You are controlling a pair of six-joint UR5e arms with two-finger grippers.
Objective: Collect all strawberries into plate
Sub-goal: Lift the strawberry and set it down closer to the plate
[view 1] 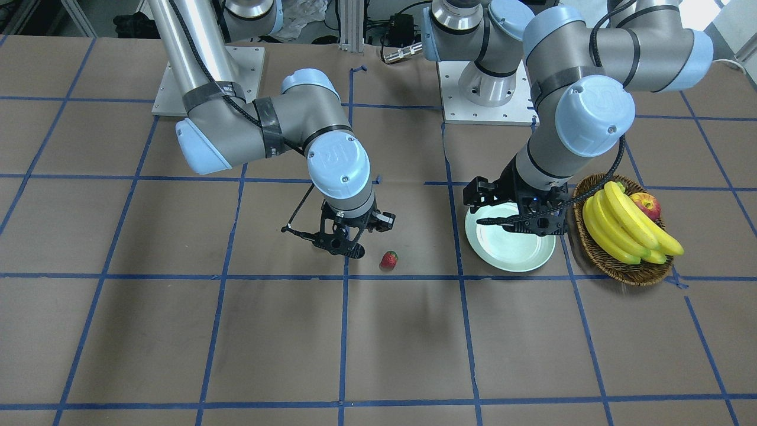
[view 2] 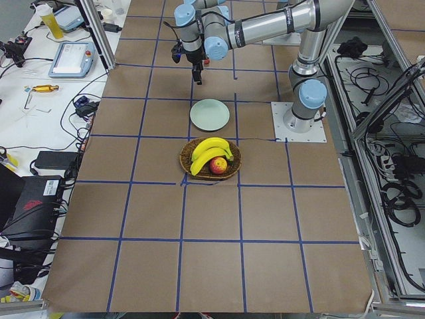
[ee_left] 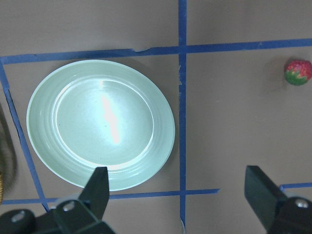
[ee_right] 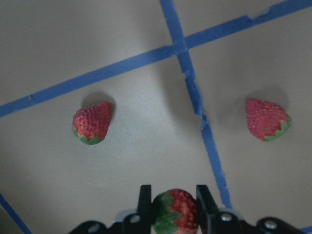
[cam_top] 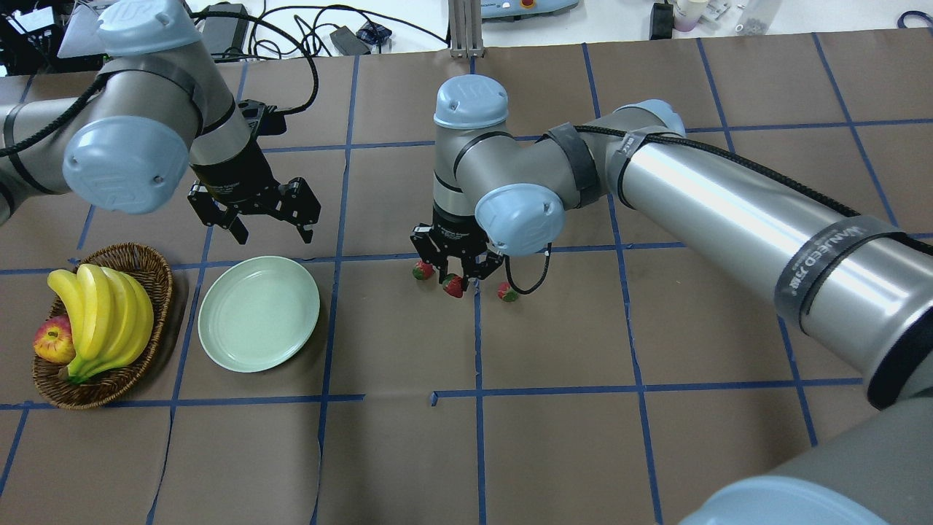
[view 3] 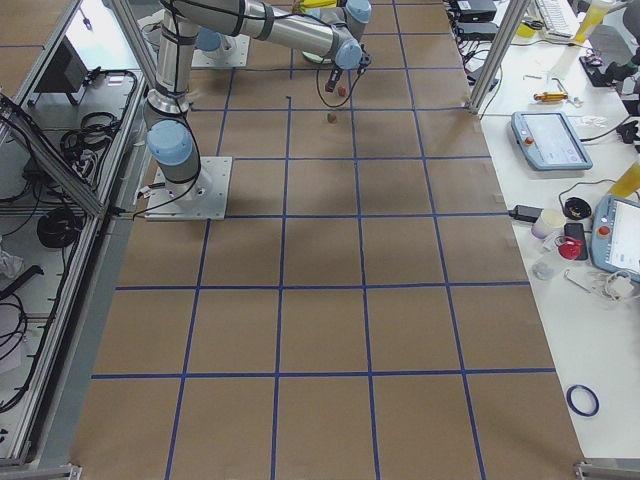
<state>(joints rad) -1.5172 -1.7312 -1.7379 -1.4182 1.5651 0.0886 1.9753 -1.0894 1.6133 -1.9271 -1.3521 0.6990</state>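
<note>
My right gripper [cam_top: 455, 281] is shut on a strawberry [ee_right: 174, 212], held a little above the table. Two more strawberries lie on the table on either side of it, one toward the plate [cam_top: 422, 270] and one on the other side [cam_top: 507, 293]. The right wrist view shows both, one at the left [ee_right: 91, 122] and one at the right [ee_right: 265, 119]. The pale green plate [cam_top: 259, 313] is empty. My left gripper [cam_top: 273, 235] is open and empty, hovering over the plate's far edge. The left wrist view shows the plate [ee_left: 100, 124] and one strawberry [ee_left: 298, 71].
A wicker basket [cam_top: 157, 273] with bananas [cam_top: 102, 313] and an apple [cam_top: 52, 339] stands just left of the plate. Blue tape lines grid the brown table. The arm bases are bolted at the robot's side of the table [view 1: 485, 89].
</note>
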